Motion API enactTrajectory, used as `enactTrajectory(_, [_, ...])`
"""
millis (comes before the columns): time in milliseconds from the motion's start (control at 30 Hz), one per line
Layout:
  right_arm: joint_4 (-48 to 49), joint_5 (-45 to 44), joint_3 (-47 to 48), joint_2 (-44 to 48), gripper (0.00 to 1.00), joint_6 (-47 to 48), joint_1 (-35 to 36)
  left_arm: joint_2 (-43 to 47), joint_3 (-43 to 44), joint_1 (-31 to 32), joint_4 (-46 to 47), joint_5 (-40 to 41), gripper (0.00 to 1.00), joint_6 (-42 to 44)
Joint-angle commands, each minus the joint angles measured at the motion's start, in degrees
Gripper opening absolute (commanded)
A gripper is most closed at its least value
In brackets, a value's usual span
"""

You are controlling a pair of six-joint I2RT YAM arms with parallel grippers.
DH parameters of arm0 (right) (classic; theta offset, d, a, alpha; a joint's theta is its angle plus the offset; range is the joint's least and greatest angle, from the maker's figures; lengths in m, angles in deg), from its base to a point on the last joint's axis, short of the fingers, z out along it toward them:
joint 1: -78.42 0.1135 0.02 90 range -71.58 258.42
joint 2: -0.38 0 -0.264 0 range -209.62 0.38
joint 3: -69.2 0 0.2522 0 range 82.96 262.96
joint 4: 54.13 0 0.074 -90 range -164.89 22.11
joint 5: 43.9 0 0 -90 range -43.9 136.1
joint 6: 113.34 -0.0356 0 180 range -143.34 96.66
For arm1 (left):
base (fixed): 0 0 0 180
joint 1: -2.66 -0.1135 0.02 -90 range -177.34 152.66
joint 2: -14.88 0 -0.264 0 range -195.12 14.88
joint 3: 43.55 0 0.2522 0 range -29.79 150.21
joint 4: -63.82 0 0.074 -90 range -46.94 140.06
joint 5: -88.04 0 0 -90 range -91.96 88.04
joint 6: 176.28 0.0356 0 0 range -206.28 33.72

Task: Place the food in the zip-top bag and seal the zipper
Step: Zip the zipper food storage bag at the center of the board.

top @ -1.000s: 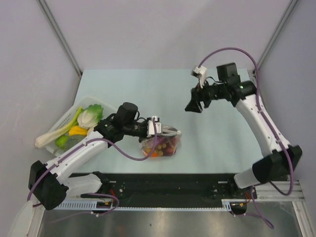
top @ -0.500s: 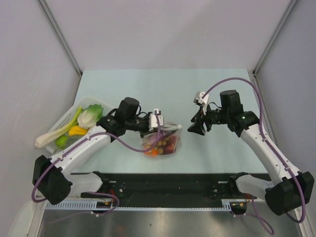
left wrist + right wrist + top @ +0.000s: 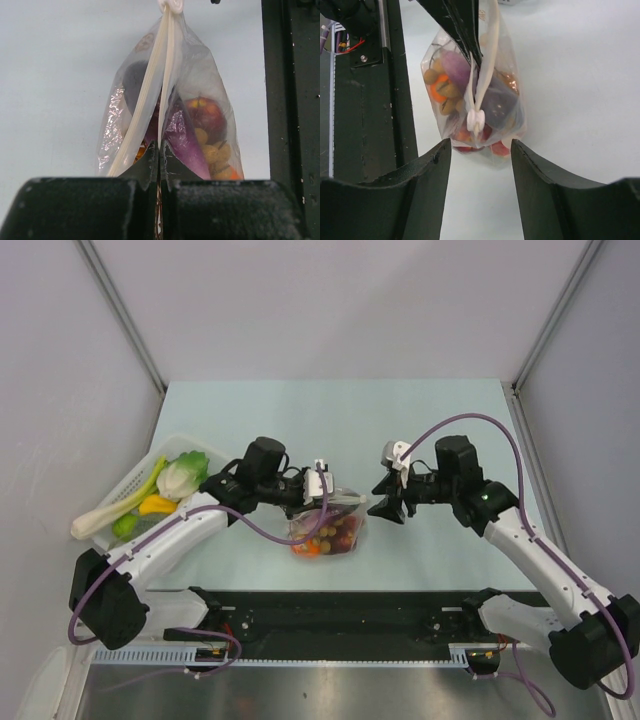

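Observation:
The zip-top bag (image 3: 330,528) hangs over the table's near middle, full of food: red (image 3: 207,112), purple (image 3: 182,137), tan (image 3: 215,152) and orange (image 3: 440,87) pieces. My left gripper (image 3: 322,497) is shut on the zipper (image 3: 161,75) at its left end and holds the bag up; the jaws pinch the strip in the left wrist view (image 3: 159,152). The white slider (image 3: 475,120) sits at the strip's right end. My right gripper (image 3: 384,508) is open just right of the bag, its jaws either side of the slider end but apart from it (image 3: 479,146).
A white tray (image 3: 137,473) at the left table edge holds a leafy vegetable (image 3: 184,474), a yellow piece (image 3: 157,505) and a long pale stalk (image 3: 100,517). A black rail (image 3: 330,608) runs along the near edge below the bag.
My right arm has swung from the far middle of the table down and left to the bag's slider end. The left gripper still holds the bag.

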Motion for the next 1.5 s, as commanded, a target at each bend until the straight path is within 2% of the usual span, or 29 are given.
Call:
enactTrajectory(0, [3.7,-1.5,-0.8,1.1,0.51,0.1,2.2,-0.1,1.5,-0.3,1.5,-1.1,0.0,-0.3])
enactTrajectory(267, [3.8,-4.4,-0.9,-0.7,0.23,2.1,3.8,-0.1,1.5,-0.3,1.4,-2.1,0.0,0.0])
enactTrajectory(300, [4.0,-4.7,-0.9,-0.5,0.14,2.1,4.1,0.0,1.6,-0.3,1.5,-2.2,0.0,0.0])
enactTrajectory(367, [4.3,-5.9,-0.9,-0.1,0.06,2.1,4.7,0.0,2.0,-0.3,1.2,-2.5,0.0,-0.2])
enactTrajectory(400, [4.5,-6.3,-1.0,0.2,0.0,2.1,5.3,0.2,3.0,-0.3,1.2,-2.8,0.05,-0.8])
enactTrajectory(467, [4.5,-6.7,-1.0,0.6,0.0,1.9,5.4,0.4,4.8,0.0,1.0,-3.2,0.13,-2.0])
enactTrajectory(500, [4.3,-7.0,-1.0,0.7,0.0,1.9,5.5,0.3,6.0,0.4,0.6,-3.1,0.23,-3.0])
enactTrajectory(600, [3.6,-8.6,-0.9,1.4,0.0,2.2,5.9,-1.5,14.5,2.7,-2.9,-1.3,0.37,-4.0])
enactTrajectory(700, [4.1,-10.6,-0.9,2.3,0.0,1.4,6.0,-4.5,19.0,4.6,-4.6,-0.7,0.45,-5.4])
enactTrajectory(867, [5.2,-12.3,-2.1,3.9,0.0,1.4,5.9,-9.2,20.5,7.8,-6.4,-0.6,0.53,-2.7])
enactTrajectory(1033, [6.2,-12.9,-3.3,5.5,0.0,-0.1,5.9,-11.5,20.2,8.7,-5.8,-1.1,0.56,-2.0])
enactTrajectory(1300, [6.8,-13.2,-3.7,5.8,0.0,-0.7,6.0,-12.0,18.6,9.2,-0.4,-4.0,0.5,-6.1])
enactTrajectory(1467, [7.8,-14.4,-3.7,5.6,0.0,-1.6,6.0,-12.5,18.6,10.2,-0.5,-4.6,0.49,-6.1])
